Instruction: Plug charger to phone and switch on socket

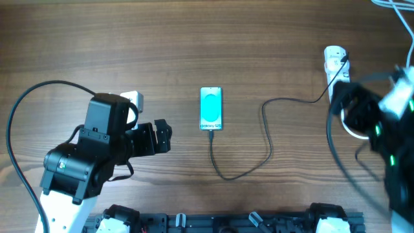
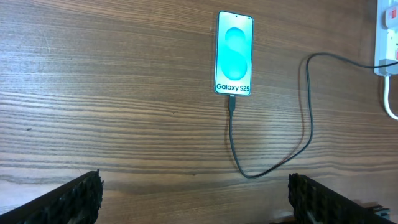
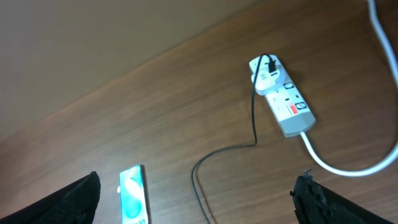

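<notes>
Our right hand hangs spread wide above the desk, gripping nothing. The socket lies ahead and slightly right of it, its long axis slanting away and its red switch toward the nearer end. The charger looks seated in the phone. The left hand, also spread, is well apart from the socket.

Black boxy left arm on white base, looping black cable; right arm shows green lights.
</notes>
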